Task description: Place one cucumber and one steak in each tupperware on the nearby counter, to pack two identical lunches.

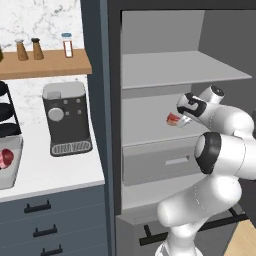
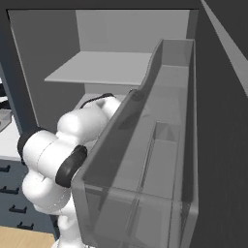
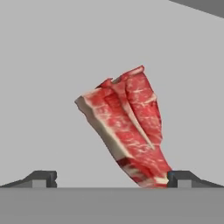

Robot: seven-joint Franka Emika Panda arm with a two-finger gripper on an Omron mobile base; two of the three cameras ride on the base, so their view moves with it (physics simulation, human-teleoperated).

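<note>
A: Where was the hand (image 3: 111, 179)?

B: Inside the tall cabinet (image 1: 112, 100), reaching over a grey shelf (image 1: 150, 122). Its fingers stood wide, gripping nothing.

A: And the steak (image 3: 127, 129)?

B: On that shelf, just ahead of the hand. In the hand view its near end lay against the right fingertip (image 3: 179, 178); between it and the left fingertip the gap was bare shelf.

A: Any room around it?

B: Bare shelf all round the steak. Another shelf (image 1: 175, 67) hung above, a drawer (image 1: 160, 162) sat below.

A: The worktop (image 1: 50, 175)?

B: Left of the cabinet, with a coffee machine (image 1: 66, 119) and, at the far left edge, a tupperware (image 1: 11, 165) holding another steak (image 1: 6, 158).
</note>
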